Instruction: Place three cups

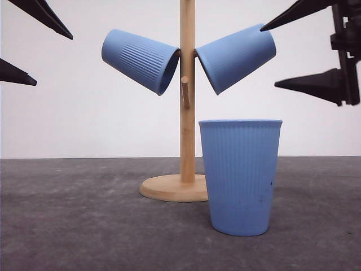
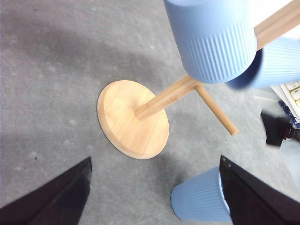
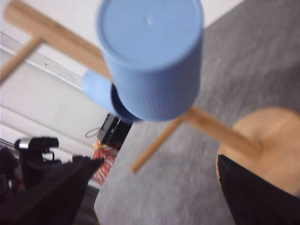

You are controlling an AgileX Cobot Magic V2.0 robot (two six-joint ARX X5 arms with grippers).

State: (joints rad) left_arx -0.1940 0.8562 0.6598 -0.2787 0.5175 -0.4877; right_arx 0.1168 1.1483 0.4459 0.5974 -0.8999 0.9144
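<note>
Two light-blue ribbed cups hang mouth-inward on pegs of the wooden stand (image 1: 186,130): the left cup (image 1: 141,59) and the right cup (image 1: 236,56). The third cup (image 1: 241,175) stands upright on the table just right of the stand's round base (image 1: 169,189). My left gripper (image 1: 54,61) is open beside the left cup, apart from it. My right gripper (image 1: 268,57) is open near the right cup's bottom end, nothing clamped. The left wrist view shows the hung cup (image 2: 213,40), the standing cup (image 2: 199,199) and the base (image 2: 132,118). In the right wrist view the hung cup (image 3: 152,56) is close ahead.
A bare peg (image 1: 185,93) points forward from the pole. The dark grey table (image 1: 73,214) has free room at the left and front. A white wall stands behind. Off the table's edge sit a keyboard (image 2: 294,93) and dark equipment (image 3: 33,154).
</note>
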